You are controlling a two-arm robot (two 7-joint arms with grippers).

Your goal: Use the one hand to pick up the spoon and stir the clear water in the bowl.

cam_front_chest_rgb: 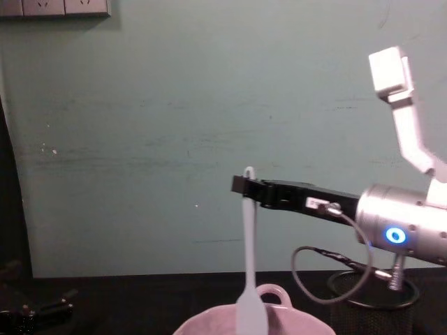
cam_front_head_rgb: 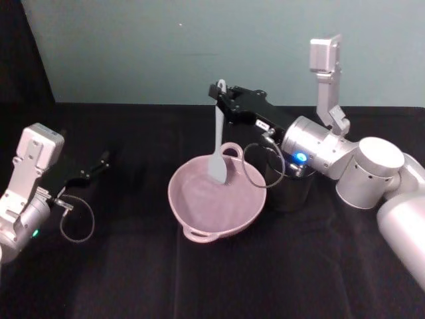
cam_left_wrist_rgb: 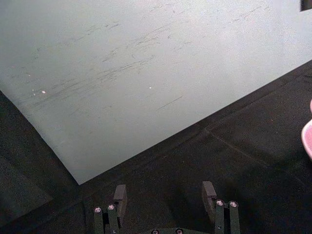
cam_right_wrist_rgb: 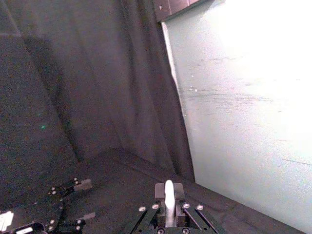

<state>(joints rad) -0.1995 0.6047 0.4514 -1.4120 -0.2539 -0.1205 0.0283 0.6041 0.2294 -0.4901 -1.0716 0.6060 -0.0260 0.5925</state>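
The pale pink bowl sits at the table's middle, its rim also low in the chest view. My right gripper hovers above the bowl's far side, shut on the top of the spoon handle. The white spoon hangs straight down, its flat head inside the bowl near the far rim. The right wrist view shows the handle tip pinched between the fingers. My left gripper rests open low over the table at the left, its fingers spread apart with nothing between them.
A black wire-mesh cup stands just right of the bowl, under my right arm. A looped cable hangs from the right wrist over the bowl's right rim. Black cloth covers the table, with a pale wall behind.
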